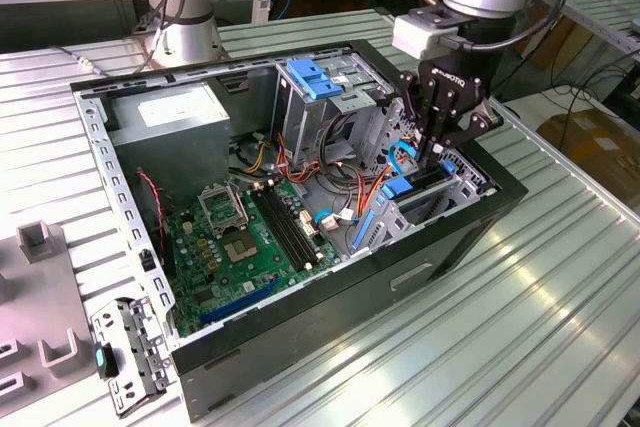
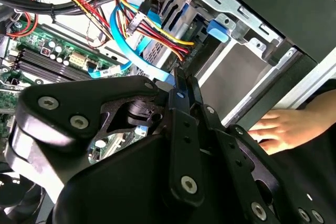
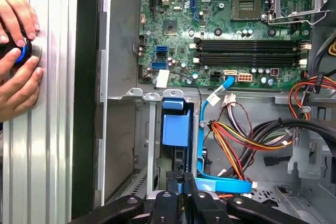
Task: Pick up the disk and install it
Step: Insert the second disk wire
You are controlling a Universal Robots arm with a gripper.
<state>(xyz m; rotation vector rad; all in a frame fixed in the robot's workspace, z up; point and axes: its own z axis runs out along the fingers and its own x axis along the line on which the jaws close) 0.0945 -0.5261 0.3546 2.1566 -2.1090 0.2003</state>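
**A:** Starting nearest in the exterior view: loose metal bracket (image 1: pixel 125 352) lying flat on the ribbed desk (image 1: pixel 500 327), just beside the open case (image 1: pixel 300 357). Then the green motherboard (image 1: pixel 240 237) on the case floor. Where's the disk though?

**B:** Found the disk (image 1: pixel 405 187) sitting on edge in the bay at the corner of the case, toward the exterior view's right. Blue rail end of the disk (image 3: pixel 175 124) facing up in the first wrist view, with a blue cable (image 3: pixel 202 129) running right beside it.

**A:** And the hand?

**B:** Hand (image 1: pixel 432 155) reaching down into that same bay, right over the disk. Fingers drawn tight together in both wrist views (image 2: pixel 181 77) (image 3: pixel 184 176). Can't tell if anything's pinched between them or if they touch the disk.

**A:** Farther back?

**B:** Big grey box (image 1: pixel 170 112) in the far corner of the case, arm base (image 1: pixel 185 37) behind it. Also someone's fingers (image 3: pixel 21 85) resting on the desk outside the case wall, around something blue.
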